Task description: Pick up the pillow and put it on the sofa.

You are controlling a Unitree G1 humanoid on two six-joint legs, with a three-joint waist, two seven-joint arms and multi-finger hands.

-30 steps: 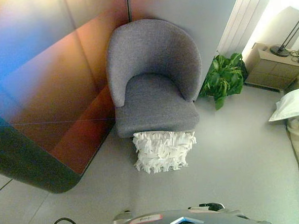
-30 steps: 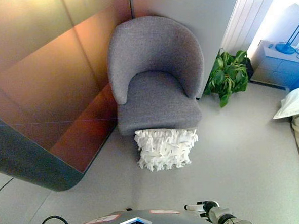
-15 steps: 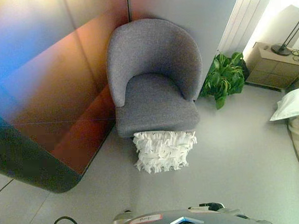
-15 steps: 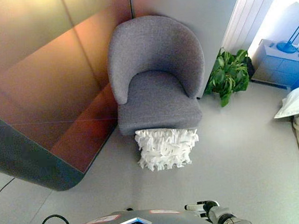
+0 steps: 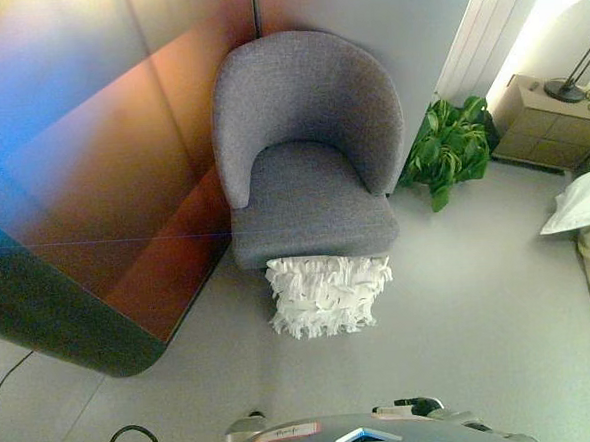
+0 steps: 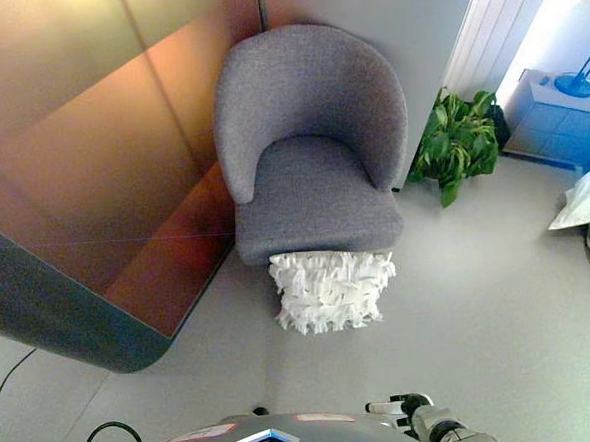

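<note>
While white ruffled pillow (image 5: 329, 295) leans on floor (image 5: 460, 301) against grey sofa (image 5: 309, 160) front, right hand (image 6: 412, 409) barely shows at bottom edge; fingers' state unclear.

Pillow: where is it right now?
The white ruffled pillow is on the floor mid-view, propped against the front edge of the grey armchair, with the potted plant further right.

White ruffled pillow (image 5: 329, 295) on floor against grey sofa (image 5: 309, 150) front.
</note>
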